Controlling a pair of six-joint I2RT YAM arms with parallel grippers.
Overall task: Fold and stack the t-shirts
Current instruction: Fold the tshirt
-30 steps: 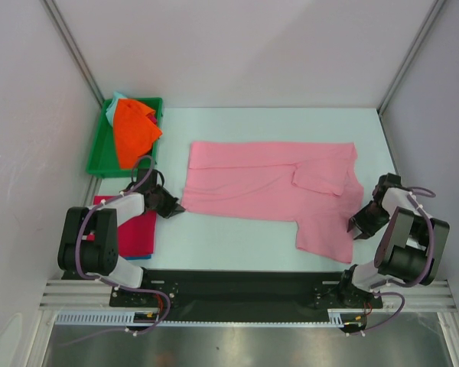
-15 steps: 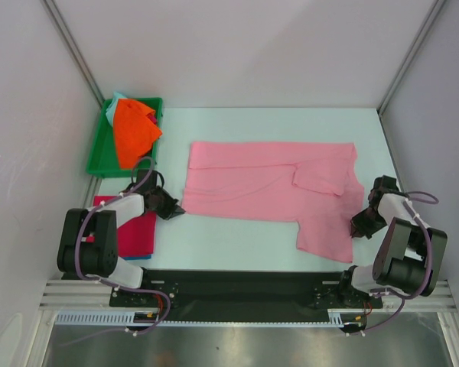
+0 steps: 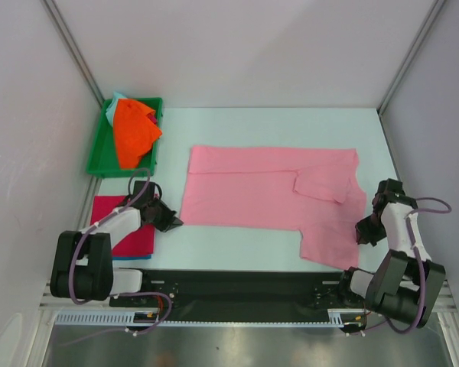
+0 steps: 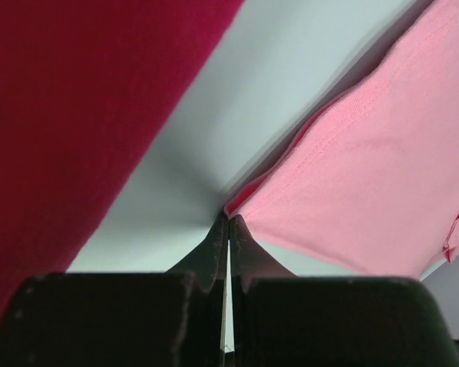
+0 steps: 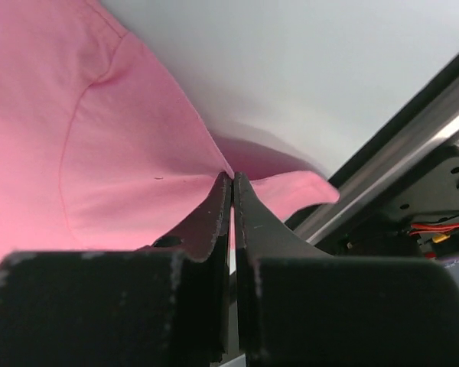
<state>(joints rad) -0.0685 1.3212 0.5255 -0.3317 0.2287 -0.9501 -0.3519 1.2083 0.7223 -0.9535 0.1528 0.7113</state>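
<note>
A light pink t-shirt [image 3: 268, 191] lies spread across the middle of the table. My left gripper [image 3: 172, 222] is shut on its near-left corner; in the left wrist view the fingertips [image 4: 228, 222] pinch the pink cloth [image 4: 367, 176]. My right gripper [image 3: 361, 232] is shut on the shirt's right edge by the sleeve. The right wrist view shows that gripper [image 5: 232, 180] with pink cloth [image 5: 84, 153] lifted into a ridge between its closed tips. A folded magenta-red t-shirt [image 3: 126, 229] lies at the near left, also in the left wrist view [image 4: 69, 99]. A bright orange t-shirt [image 3: 134, 130] is heaped in the tray.
The green plastic tray [image 3: 98, 157] stands at the far left with a bit of pale teal cloth [image 3: 116, 98] under the orange one. White walls close in both sides. The black base rail [image 5: 398, 176] runs close behind my right gripper.
My right gripper has shut on the pink shirt's right edge. Both grippers have drawn toward the near edge, and the pink shirt has slid nearer and lies flatter.
</note>
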